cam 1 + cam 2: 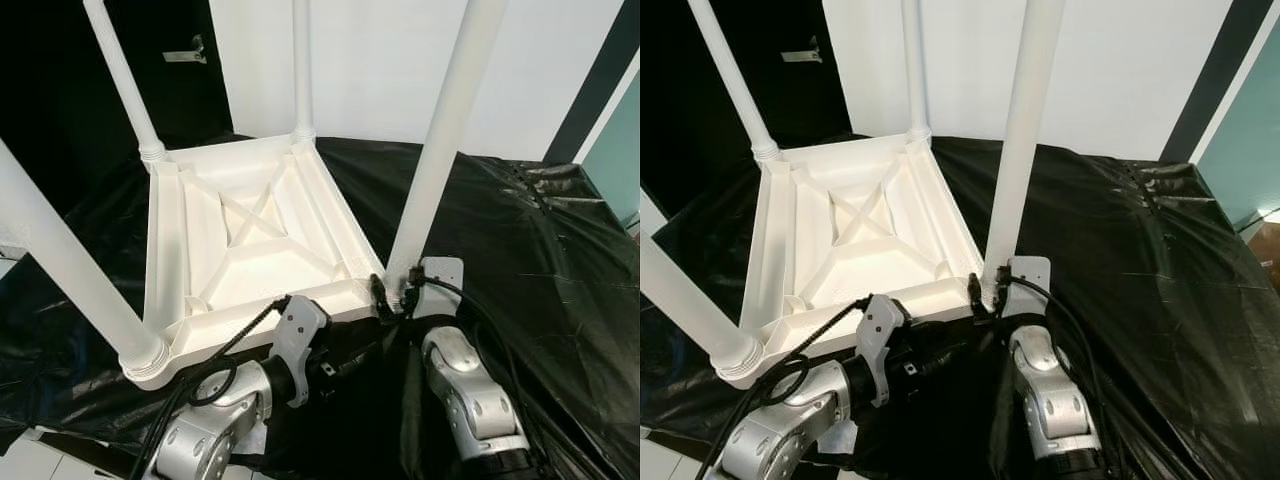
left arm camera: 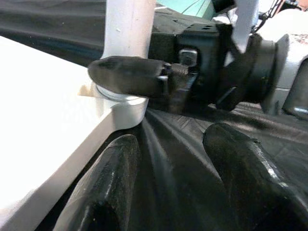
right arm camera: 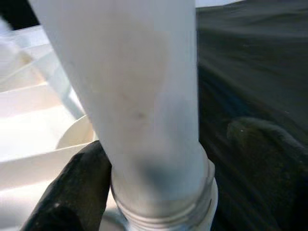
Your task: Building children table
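A white plastic children's table (image 1: 250, 250) lies upside down on a black sheet, with its legs pointing up. My right gripper (image 1: 393, 293) is at the base of the near right leg (image 1: 440, 150), just above its threaded collar (image 3: 163, 211). The leg stands between the two open fingers: one finger (image 3: 72, 187) touches it, the other (image 3: 269, 149) stands a little apart. My left gripper (image 2: 173, 187) is low at the table's near edge beside that same corner. Its two fingers (image 2: 106, 192) are spread over the sheet with nothing between them.
The black plastic sheet (image 1: 530, 250) covers the work table under the children's table, wrinkled at the right. A white wall (image 1: 380, 70) stands behind, with a black door (image 1: 60, 90) at the back left. The other three legs rise at the far corners and near left (image 1: 60, 270).
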You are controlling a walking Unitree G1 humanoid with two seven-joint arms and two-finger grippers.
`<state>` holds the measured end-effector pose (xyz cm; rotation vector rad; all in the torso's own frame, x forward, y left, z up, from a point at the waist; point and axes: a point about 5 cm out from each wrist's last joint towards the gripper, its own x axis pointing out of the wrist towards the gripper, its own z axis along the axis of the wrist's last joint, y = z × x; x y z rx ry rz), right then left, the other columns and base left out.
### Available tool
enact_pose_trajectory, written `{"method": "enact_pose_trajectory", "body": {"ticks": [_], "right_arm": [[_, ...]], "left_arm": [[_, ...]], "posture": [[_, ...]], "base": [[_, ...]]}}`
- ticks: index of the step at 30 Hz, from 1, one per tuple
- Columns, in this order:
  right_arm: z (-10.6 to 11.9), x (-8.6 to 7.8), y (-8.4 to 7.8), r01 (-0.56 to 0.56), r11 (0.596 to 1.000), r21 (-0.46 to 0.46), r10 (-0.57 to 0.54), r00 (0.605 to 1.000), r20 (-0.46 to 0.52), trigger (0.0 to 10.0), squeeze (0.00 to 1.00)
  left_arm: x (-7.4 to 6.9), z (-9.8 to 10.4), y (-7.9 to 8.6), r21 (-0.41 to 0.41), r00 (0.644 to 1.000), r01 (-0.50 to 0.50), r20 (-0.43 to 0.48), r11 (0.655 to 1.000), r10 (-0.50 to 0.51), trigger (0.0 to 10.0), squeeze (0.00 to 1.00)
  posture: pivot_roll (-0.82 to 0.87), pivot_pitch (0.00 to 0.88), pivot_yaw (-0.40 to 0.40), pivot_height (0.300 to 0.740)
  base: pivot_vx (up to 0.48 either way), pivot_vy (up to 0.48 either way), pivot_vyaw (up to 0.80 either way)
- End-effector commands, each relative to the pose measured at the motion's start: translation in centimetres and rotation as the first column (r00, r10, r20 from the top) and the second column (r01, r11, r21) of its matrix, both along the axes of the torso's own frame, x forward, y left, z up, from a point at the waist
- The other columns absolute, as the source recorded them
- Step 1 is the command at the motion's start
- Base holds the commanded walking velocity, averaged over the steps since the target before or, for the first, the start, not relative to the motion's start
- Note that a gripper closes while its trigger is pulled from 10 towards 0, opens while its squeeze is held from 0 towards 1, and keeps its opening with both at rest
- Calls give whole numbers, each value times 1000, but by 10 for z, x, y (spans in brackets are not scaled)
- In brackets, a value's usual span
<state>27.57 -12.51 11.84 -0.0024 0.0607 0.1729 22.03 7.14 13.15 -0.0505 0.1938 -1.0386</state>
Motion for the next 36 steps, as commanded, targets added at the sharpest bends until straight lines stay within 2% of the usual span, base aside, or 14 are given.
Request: {"method": "enact_pose_trajectory", "body": {"ticks": [1,5,6,7,10,13,22,23,25,28,29,30,31,36], "right_arm": [[4,-2,-9,-15,1000,20,15,1000,25,10000,1000],[5,-3,-17,-82,996,35,81,996,36,10000,1000],[6,-4,-23,-137,990,29,135,990,45,10000,157],[7,-3,-29,-182,983,31,181,983,44,10000,0],[14,2,-41,-301,954,-8,301,952,53,10000,0],[15,5,-43,-332,943,-16,332,942,49,10000,0],[21,20,-44,-555,821,-132,557,830,-25,10000,0],[21,24,-43,-615,775,-148,614,787,-57,10000,0],[21,24,-43,-615,775,-148,614,787,-57,10000,0],[20,26,-42,-653,740,-164,649,756,-81,10000,0],[19,28,-42,-671,721,-171,665,740,-101,8863,0],[18,31,-42,-691,700,-182,683,722,-115,6235,0],[17,35,-42,-710,678,-193,699,703,-133,0,0],[17,41,-44,-735,640,-223,719,676,-162,0,0]], "left_arm": [[0,-1,-1,6,1000,4,0,1000,-4,10000,0],[0,-1,-1,5,1000,5,-1,1000,-5,10000,0],[0,-1,-2,5,1000,7,-1,1000,-7,10000,0],[0,0,-2,5,1000,9,-1,1000,-9,10000,0],[0,0,-2,5,1000,11,1,1000,-11,10000,0],[0,0,-2,5,1000,11,0,1000,-11,10000,0],[0,-1,0,15,1000,8,0,1000,-8,10000,0],[1,-1,0,17,1000,5,2,1000,-5,10000,0],[1,-1,0,17,1000,5,2,1000,-5,10000,0],[1,-1,0,18,1000,3,4,1000,-3,10000,0],[2,-1,0,19,1000,3,5,1000,-3,10000,0],[2,-1,0,19,1000,2,6,1000,-2,10000,0],[2,-1,0,19,1000,1,7,1000,-1,10000,0],[3,-1,-1,21,1000,-3,11,1000,3,10000,0]], "posture": [[-43,0,-30,740],[-47,0,-26,740],[-47,0,-24,740],[-48,0,-23,740],[-50,0,-21,740],[-52,0,-18,740],[-43,0,-20,740],[-41,0,-20,740],[-41,0,-20,740],[-40,0,-20,740],[-38,0,-20,740],[-36,0,-22,740],[-34,0,-23,740],[-30,0,-27,740]], "base": [[0,0,0],[0,0,0],[0,0,0],[0,0,0],[0,0,0],[0,0,0],[0,0,0],[0,0,0],[0,0,0],[0,0,0],[0,0,0],[0,0,0],[0,0,0],[0,0,0]]}}
